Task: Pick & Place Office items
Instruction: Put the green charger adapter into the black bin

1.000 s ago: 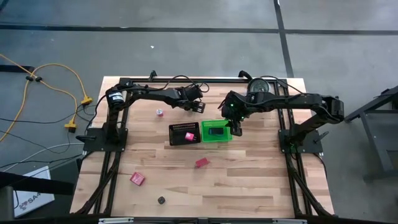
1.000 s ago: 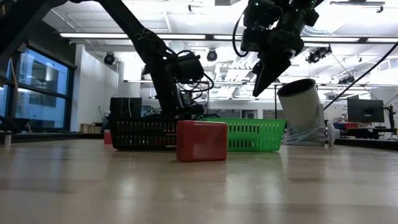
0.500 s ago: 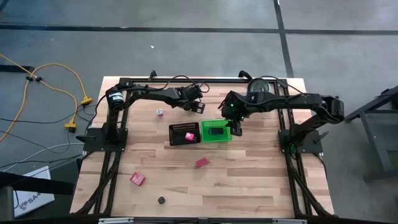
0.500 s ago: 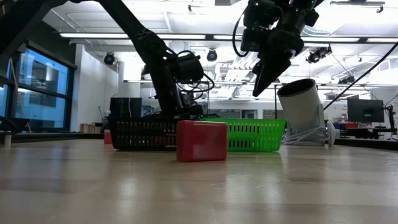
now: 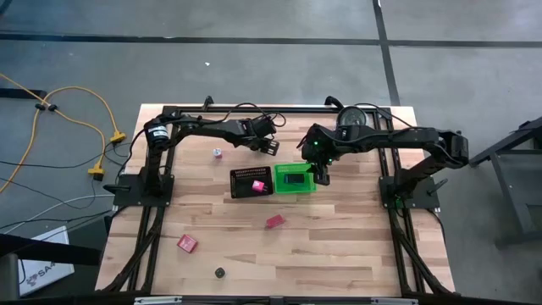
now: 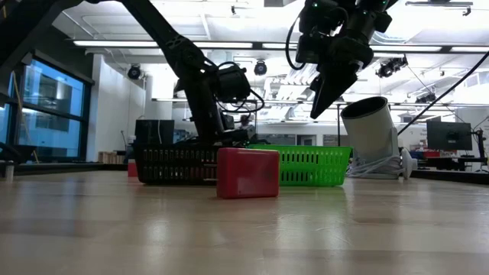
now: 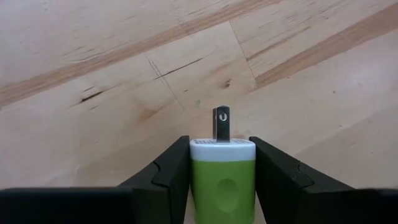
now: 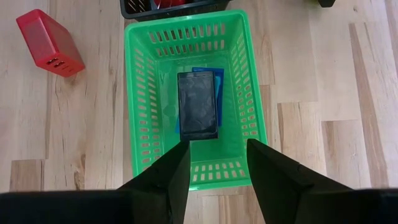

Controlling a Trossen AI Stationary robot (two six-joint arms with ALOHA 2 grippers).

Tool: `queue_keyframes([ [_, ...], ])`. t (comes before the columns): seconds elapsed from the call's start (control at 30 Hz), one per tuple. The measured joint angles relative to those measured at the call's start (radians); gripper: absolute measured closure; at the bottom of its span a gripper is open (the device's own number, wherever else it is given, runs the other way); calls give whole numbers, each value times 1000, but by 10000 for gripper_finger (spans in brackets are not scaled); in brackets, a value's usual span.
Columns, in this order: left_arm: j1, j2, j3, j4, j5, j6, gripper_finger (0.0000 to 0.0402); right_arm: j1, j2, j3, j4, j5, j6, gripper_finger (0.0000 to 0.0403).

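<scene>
A green charger plug with a white face and a metal prong sits between the fingers of my left gripper, which is shut on it near the table's far middle. My right gripper hangs open above the green bin, touching nothing. In that bin a black flat item lies on a blue one. The black mesh tray beside it holds a pink piece. On the wood rest a red block, a red-pink block, a small pink bit and a black round bit. My left gripper pinches the plug's green body by its two sides between the two fingers. The fingers slant down from above and lie along the plug. Only its prong sticks out past the fingertips toward the wood; whether the prong touches the table, I cannot tell.
A shiny silver round object stands at the far right behind my right arm. In the low view the red block lies in front of the bin and the tray. Bare wood spreads over the near half.
</scene>
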Motion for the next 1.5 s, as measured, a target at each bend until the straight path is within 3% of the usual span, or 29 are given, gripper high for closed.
queue_keyframes([
  [0.4,0,-22,-3,-13,15,67,268,0,0,0,0,0,0,257],
  [0.87,-55,-208,-2,-136,21,186,269,0,0,0,-1,0,0,257],
  [1.5,-285,-394,0,-370,57,406,269,0,0,0,-1,0,8,257],
])
